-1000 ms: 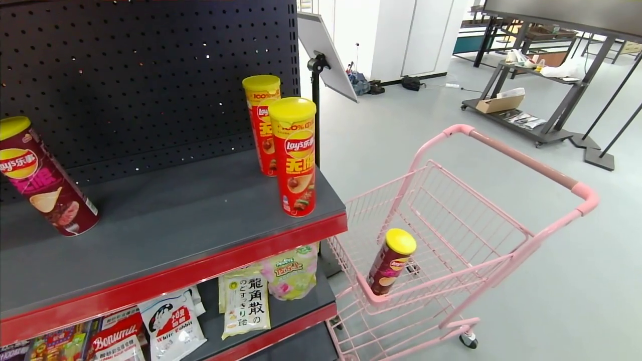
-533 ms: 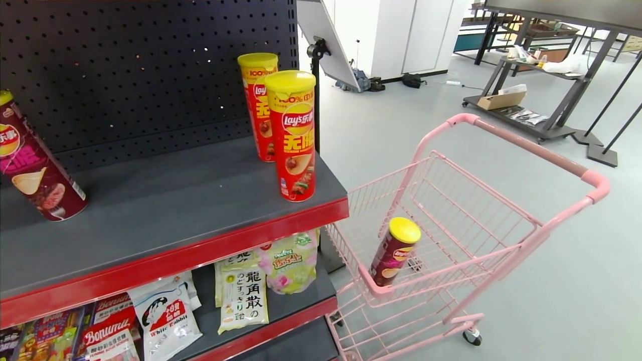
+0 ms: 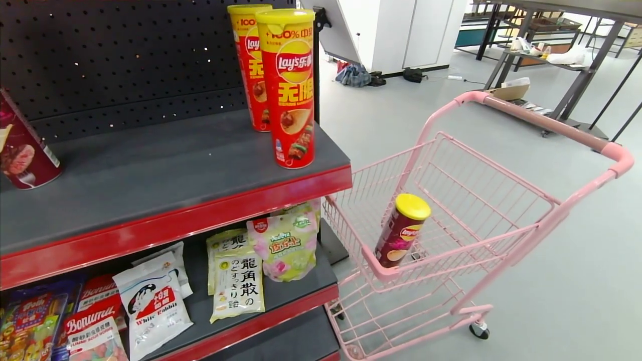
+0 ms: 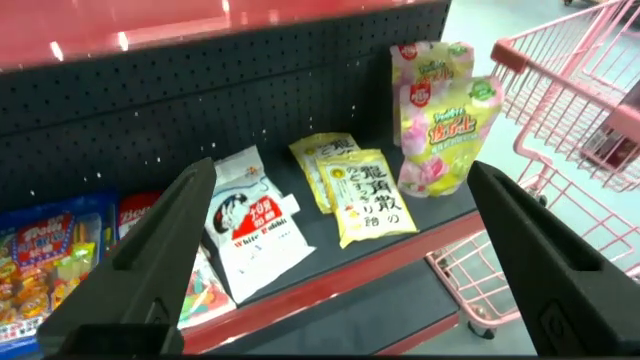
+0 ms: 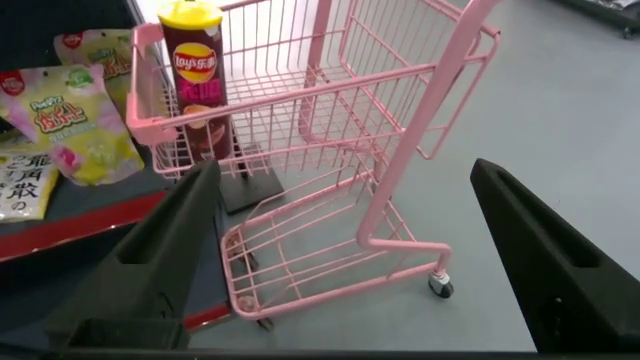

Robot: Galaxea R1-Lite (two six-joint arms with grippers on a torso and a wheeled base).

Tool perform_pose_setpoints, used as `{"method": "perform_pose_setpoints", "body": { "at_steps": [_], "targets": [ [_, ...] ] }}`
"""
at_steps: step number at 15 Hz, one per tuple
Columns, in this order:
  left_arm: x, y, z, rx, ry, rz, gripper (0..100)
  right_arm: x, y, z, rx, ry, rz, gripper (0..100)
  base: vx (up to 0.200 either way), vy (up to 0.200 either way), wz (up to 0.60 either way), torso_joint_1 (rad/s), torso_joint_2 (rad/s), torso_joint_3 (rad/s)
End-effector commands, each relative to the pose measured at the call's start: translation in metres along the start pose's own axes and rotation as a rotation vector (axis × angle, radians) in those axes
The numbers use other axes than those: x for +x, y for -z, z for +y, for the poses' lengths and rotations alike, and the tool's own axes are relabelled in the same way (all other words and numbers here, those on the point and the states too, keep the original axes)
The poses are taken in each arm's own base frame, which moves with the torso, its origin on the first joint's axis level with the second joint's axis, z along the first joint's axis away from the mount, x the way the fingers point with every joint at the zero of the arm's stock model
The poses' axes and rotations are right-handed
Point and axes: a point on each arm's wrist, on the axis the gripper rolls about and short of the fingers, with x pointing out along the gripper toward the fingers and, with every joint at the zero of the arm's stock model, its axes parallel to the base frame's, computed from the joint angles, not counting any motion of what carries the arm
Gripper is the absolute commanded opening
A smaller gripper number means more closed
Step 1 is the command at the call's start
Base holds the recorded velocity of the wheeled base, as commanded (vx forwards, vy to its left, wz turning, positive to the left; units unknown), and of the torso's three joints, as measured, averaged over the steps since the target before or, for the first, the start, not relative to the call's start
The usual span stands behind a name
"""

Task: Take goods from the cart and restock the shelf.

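I read this as the approach to the next pick, with nothing in hand on either arm. The left gripper hangs before the snack bags on the lower shelf, its fingers spread wide and empty. The right gripper faces the pink cart, equally wide open with nothing between its fingers.

The 1 item to move, a maroon chip can with a yellow lid, stands upright in the cart's basket, in the corner nearest the shelf, at about 4 o'clock from the middle of the head view. On the upper shelf, 2 red chip cans stand at about 11 o'clock, 1 just behind the other, and a second maroon can stands at 9 o'clock.

Next, I judge, the right arm must go over the basket rim, close on the can below its lid and lift it clear of the wire wall.
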Motion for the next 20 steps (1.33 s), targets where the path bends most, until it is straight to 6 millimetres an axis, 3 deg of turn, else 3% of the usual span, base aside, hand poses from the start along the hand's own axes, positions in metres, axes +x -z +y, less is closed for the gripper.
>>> {"method": "perform_pose_setpoints", "body": {
  "at_steps": [1, 5, 6, 8, 9, 11, 13, 15, 16, 18, 20],
  "targets": [
    [0.0, 0.0, 0.0, 0.0, -0.002, 0.0, 100, 0.0, 0.0, 0.0, 0.0, -0.002, 0.0, 100, 0.0, 0.0, 0.0, -0.124, 0.43, 0.295],
    [0.0, 0.0, 0.0, -0.002, -0.002, 0.0, 100, 0.005, -0.003, 0.0, -0.004, -0.005, 0.057, 100, 0.0, 0.0, 0.0, -0.038, 0.14, 0.097],
    [0.0, 0.0, 0.0, 0.001, 0.0, 0.0, 100, 0.011, -0.073, 0.0, 0.084, -0.065, -0.002, 100, 0.0, 0.0, 0.0, 0.0, 0.0, 0.0],
    [0.0, 0.0, 0.0, 0.001, 0.0, 0.0, 100, 0.066, -0.187, 0.003, 0.293, -0.106, 0.008, 100, 0.0, 0.0, 0.0, 0.0, 0.0, 0.0],
    [0.0, 0.0, 0.0, 0.001, 0.0, 0.0, 100, 0.078, -0.189, 0.005, 0.268, -0.143, 0.043, 100, 0.0, 0.0, 0.0, 0.0, 0.0, 0.0],
    [0.0, 0.0, 0.0, 0.0, 0.0, 0.0, 100, 0.144, -0.158, 0.016, 0.204, -0.223, 0.26, 100, 0.0, 0.0, 0.0, 0.0, 0.0, 0.0],
    [0.0, 0.0, 0.0, 0.0, 0.0, 0.0, 100, 0.204, -0.108, 0.029, 0.195, -0.258, 0.305, 100, 0.0, 0.0, 0.0, 0.0, 0.0, 0.0],
    [0.0, 0.0, 0.0, 0.0, 0.0, 0.0, 100, 0.244, -0.066, 0.037, 0.192, -0.271, 0.29, 100, 0.0, 0.0, 0.0, 0.0, 0.0, 0.0],
    [0.0, 0.0, 0.0, 0.0, 0.0, 0.0, 100, 0.246, -0.063, 0.038, 0.191, -0.274, 0.294, 100, 0.0, 0.0, 0.0, 0.0, 0.0, 0.0],
    [0.0, 0.0, 0.0, 0.001, 0.0, 0.0, 100, 0.263, -0.035, 0.048, 0.189, -0.319, 0.37, 100, 0.0, 0.0, 0.0, 0.0, 0.0, 0.0],
    [0.0, 0.0, 0.0, 0.001, 0.0, 0.0, 100, 0.264, -0.035, 0.057, 0.189, -0.352, 0.375, 100, 0.0, 0.0, 0.0, 0.0, 0.0, 0.0]
  ]
}}
